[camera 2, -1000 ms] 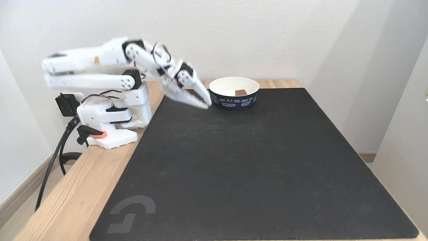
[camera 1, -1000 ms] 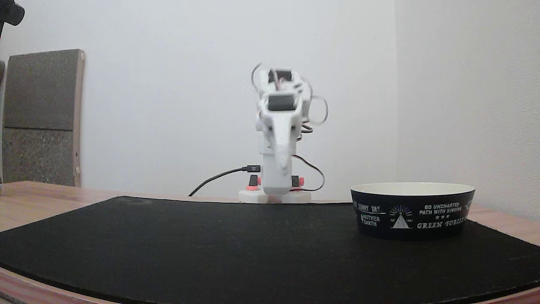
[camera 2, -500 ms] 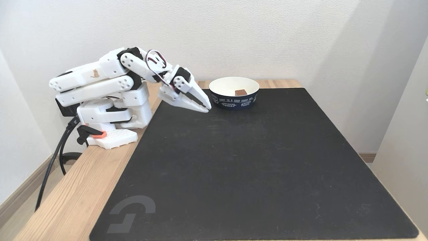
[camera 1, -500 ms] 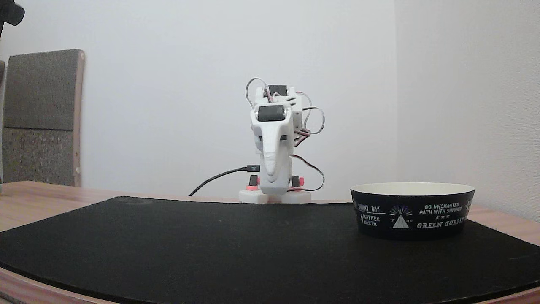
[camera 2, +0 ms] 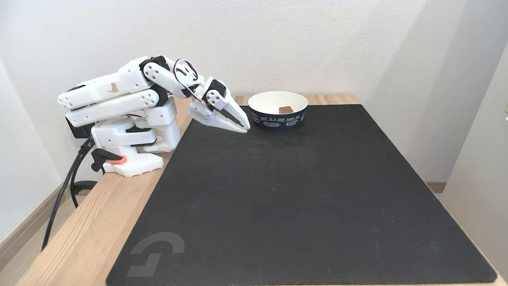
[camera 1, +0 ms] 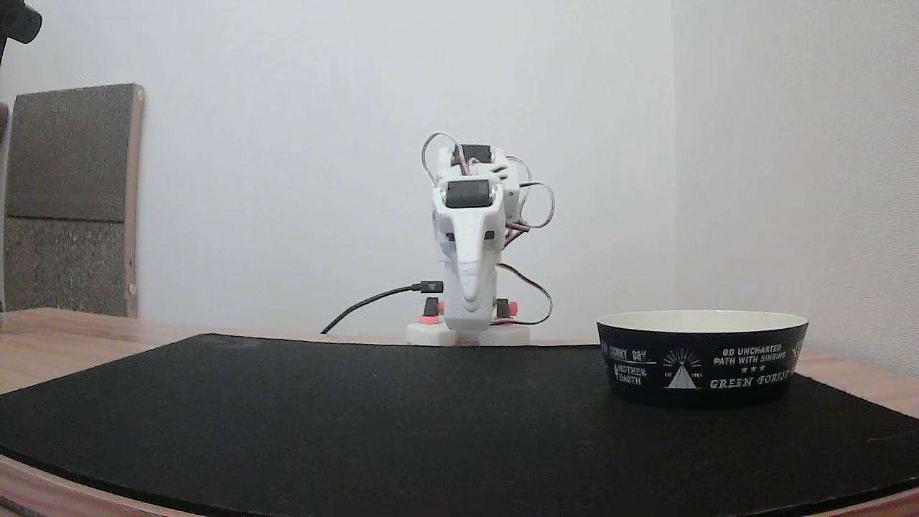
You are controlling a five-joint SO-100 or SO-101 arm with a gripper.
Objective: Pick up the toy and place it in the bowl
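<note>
The small brown rectangular toy block [camera 2: 285, 109] lies inside the wide, shallow black bowl with white lettering and a cream interior [camera 2: 278, 119], at the far edge of the black mat [camera 2: 301, 198]; by its look it is light and stiff, rough enough to pinch across its flat sides — a judgement only. The white two-finger gripper [camera 2: 243, 128] rests folded just beside the bowl, fingers closed on nothing; in the low fixed view the bowl's wall [camera 1: 700, 362] hides the block.
</note>
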